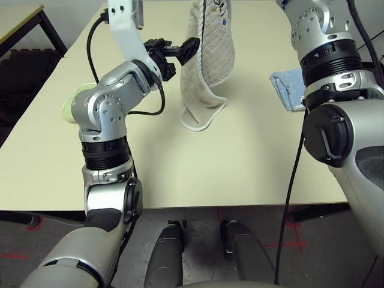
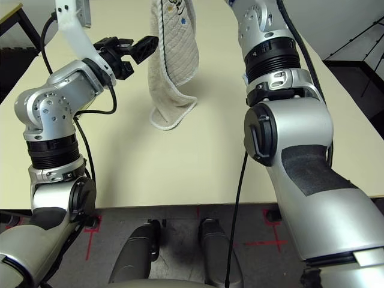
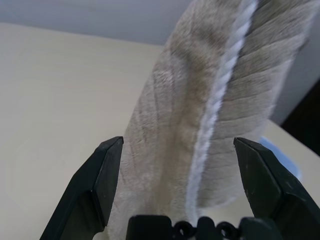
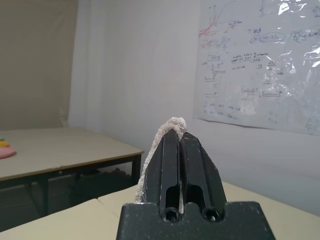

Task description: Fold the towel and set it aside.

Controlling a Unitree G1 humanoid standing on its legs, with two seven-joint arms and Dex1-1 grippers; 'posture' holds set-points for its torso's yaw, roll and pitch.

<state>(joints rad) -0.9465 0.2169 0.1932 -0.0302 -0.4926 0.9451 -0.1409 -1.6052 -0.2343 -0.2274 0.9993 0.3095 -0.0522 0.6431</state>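
Because the towel (image 1: 207, 66) hangs limp from the right tool (image 4: 177, 131), which is pinched shut on its top fold, it looks soft, light and floppy, its lower end just above the tabletop (image 1: 240, 162). The left tool (image 3: 177, 190) is spread wide, level, with the hanging cloth and its white edging just ahead of the fingertips; that edge seems a sound place to grip. No containers are present.
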